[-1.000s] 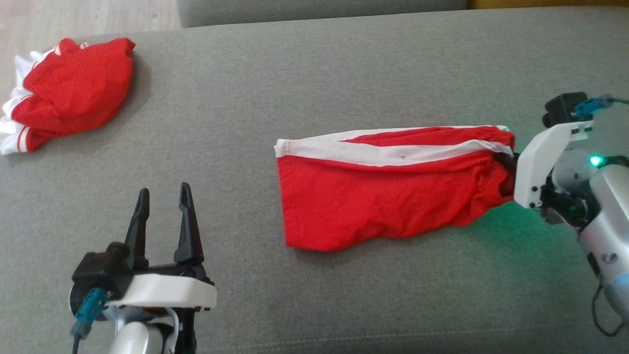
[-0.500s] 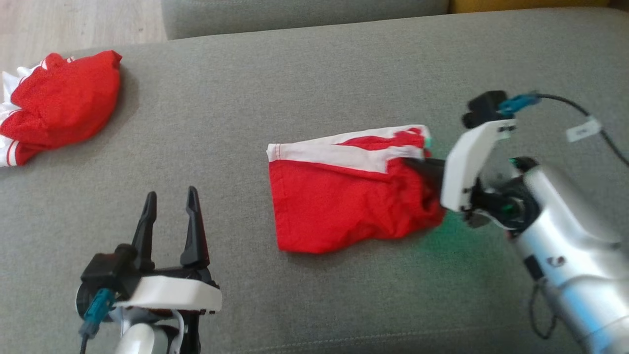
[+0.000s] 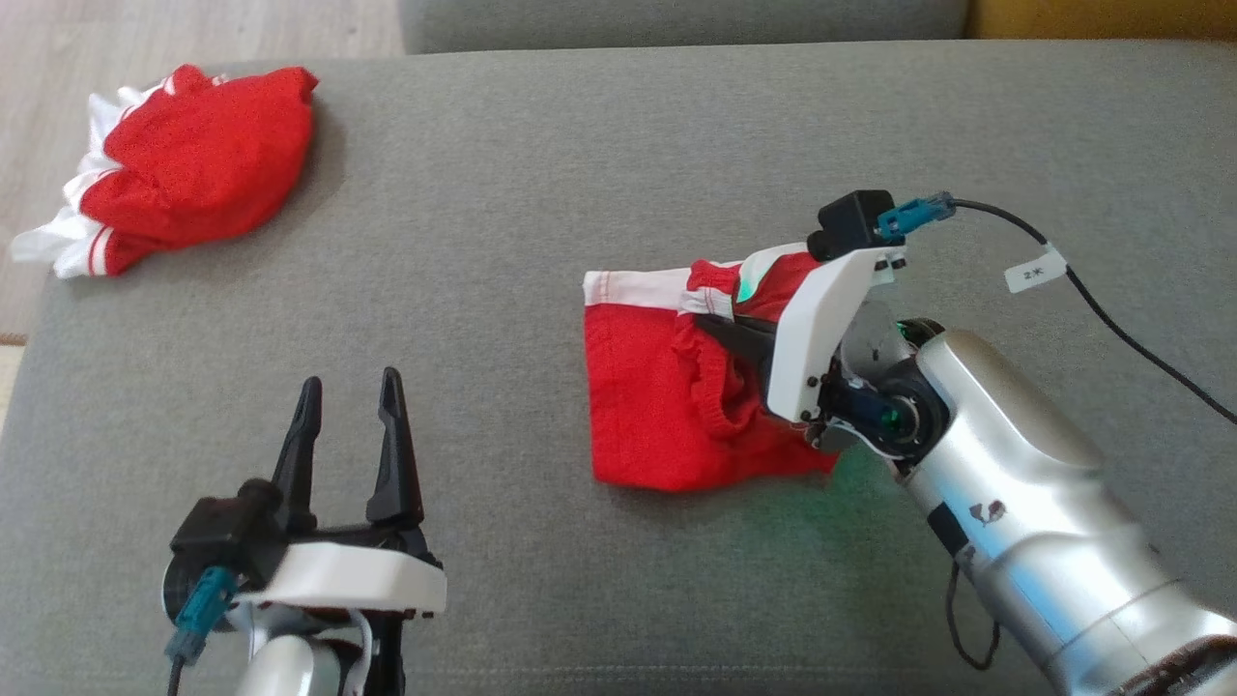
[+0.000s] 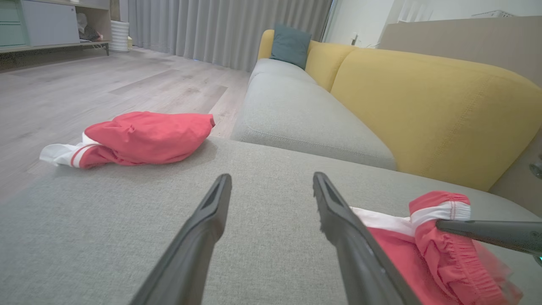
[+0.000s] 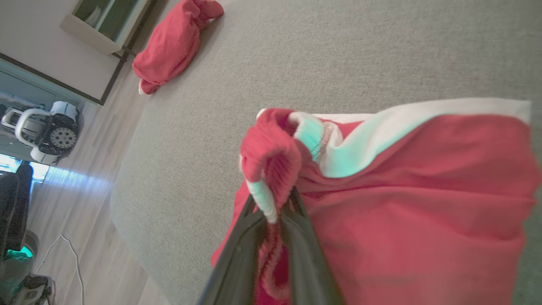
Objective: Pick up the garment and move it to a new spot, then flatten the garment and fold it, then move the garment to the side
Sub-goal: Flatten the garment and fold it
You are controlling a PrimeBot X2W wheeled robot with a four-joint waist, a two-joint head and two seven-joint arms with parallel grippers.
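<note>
Garment (image 3: 643, 416) lies beneath my right gripper (image 3: 720, 329), whose closed fingers pinch the waistband (image 5: 271, 169), apparently to draw it across as a fold. My left gripper (image 3: 350, 391) waits well apart, spread, empty.

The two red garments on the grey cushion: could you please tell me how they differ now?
The near garment lies mostly flat, its waistband pinched and lifted over it by the right end effector; the far garment sits bunched in a heap, untouched. The near garment is mid-cushion; the far garment is at the far-left corner of the grey cushion. Both are red with white trim.
</note>
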